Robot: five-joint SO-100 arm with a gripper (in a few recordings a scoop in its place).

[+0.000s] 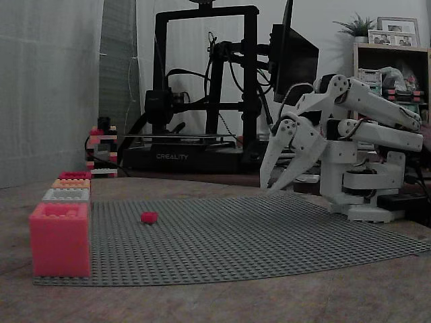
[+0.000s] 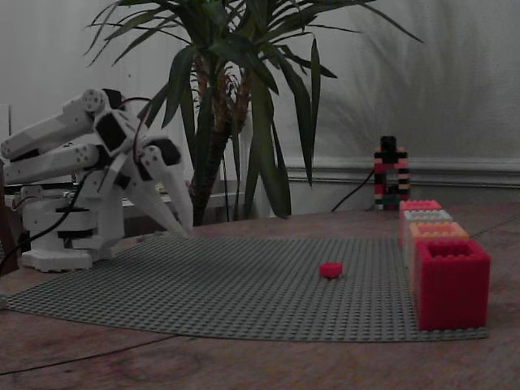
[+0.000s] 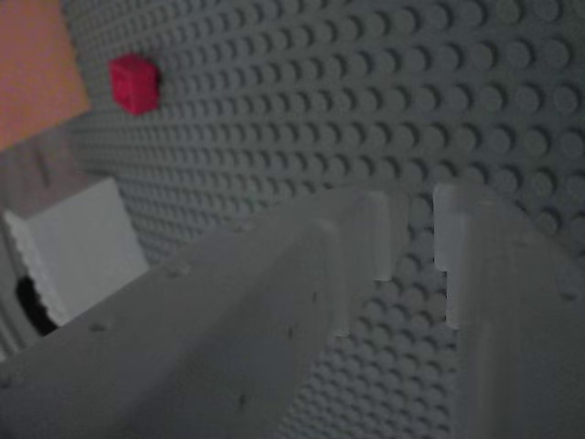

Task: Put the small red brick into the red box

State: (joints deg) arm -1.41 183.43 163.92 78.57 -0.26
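In a fixed view the claw (image 1: pixel 277 180) hangs with its jaws shut at the right edge of the grey baseplate (image 1: pixel 269 235), well apart from the small red brick (image 1: pixel 149 217), which lies loose near the left edge. So tiny a piece could slip or be pushed away as the jaws shut

In the other fixed view the red box (image 2: pixel 452 281) stands at the plate's right front corner, first in a row of boxes (image 2: pixel 426 223); a careless release could land in the orange neighbour

In the wrist view the brick (image 3: pixel 133 83) sits far off-centre, so the approach needs re-aiming
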